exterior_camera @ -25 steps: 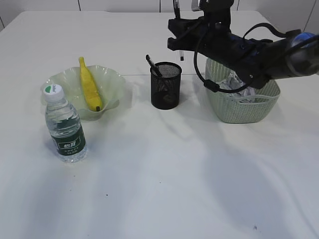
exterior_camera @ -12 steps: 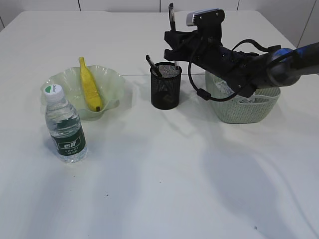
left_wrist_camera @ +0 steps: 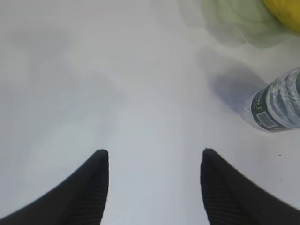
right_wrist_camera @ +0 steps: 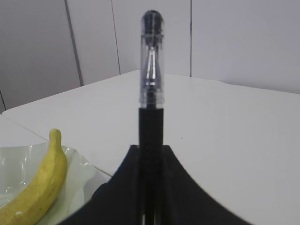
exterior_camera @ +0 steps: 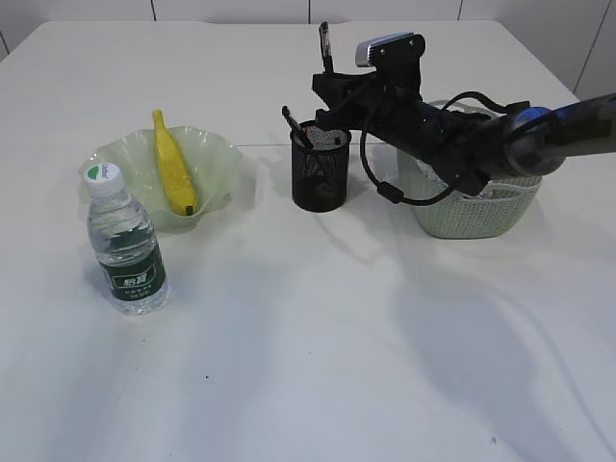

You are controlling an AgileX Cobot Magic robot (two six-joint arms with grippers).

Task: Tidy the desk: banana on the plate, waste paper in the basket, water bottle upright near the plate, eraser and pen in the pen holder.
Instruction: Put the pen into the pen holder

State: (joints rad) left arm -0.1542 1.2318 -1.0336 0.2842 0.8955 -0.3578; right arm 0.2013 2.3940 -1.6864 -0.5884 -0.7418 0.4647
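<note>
We note the right claw [exterior_camera: 325, 85] grips the pen [exterior_camera: 324, 44] upright, directly above the pen holder [exterior_camera: 320, 166]; the left claw [left_wrist_camera: 152, 180] stands open, far off.

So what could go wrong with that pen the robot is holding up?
The right gripper holds the pen upright above the rim of the mesh pen holder. If it lets go off-centre, the pen could hit the rim and bounce onto the table. Another pen already leans inside, so the new one might catch on it. The holder looks light, so a bump from the arm might tip it over.
</note>
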